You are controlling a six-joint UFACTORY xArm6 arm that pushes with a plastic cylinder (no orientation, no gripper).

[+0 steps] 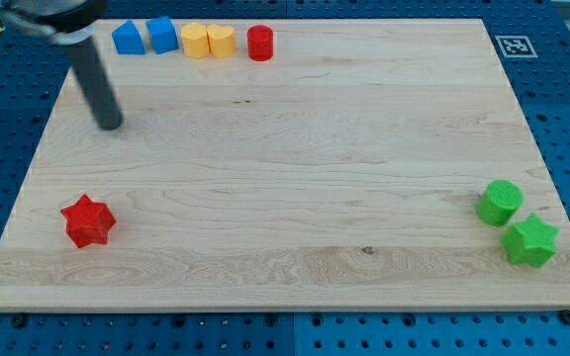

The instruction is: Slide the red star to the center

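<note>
Red star [88, 221], green cylinder [500, 203], pale wooden board [295, 148], dark rod [97, 84]

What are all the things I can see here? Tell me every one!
red star: 1, red, near the view's bottom left of the board
red cylinder: 1, red, view's top, right end of the row
yellow blocks: 2, yellow, view's top, side by side, left of the red cylinder
blue blocks: 2, blue, view's top, left end of the row
green cylinder: 1, green, view's right edge
green star: 1, green, just below the green cylinder
wooden board: 1, light wood, under everything
my tip: 1, dark rod end, view's upper left, well above the red star, touching no block
</note>
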